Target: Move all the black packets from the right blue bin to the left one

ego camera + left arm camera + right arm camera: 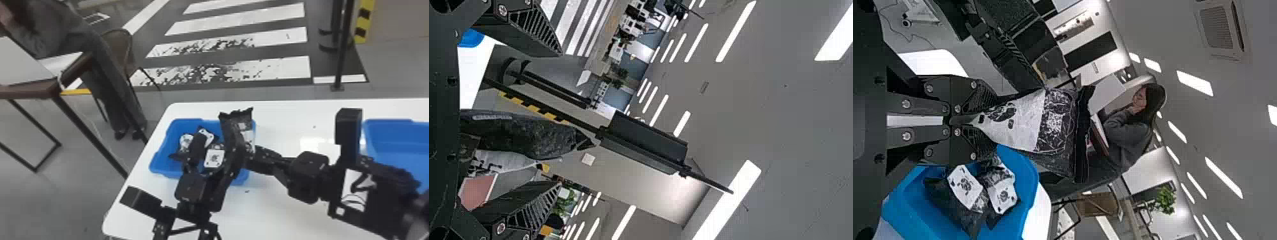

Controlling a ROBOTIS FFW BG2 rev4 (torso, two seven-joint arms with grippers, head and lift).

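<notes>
We have the right gripper [969,120] clamped on a black packet [1055,122] over the left bin [159,161], but with the left gripper's [560,117] jaws apart close by, letting go could snag it there or tip it outside.

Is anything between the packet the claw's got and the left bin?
Nothing visible stands between the packet and the left bin in the right wrist view. The left claw crosses both in the head view; I can't tell how close.
</notes>
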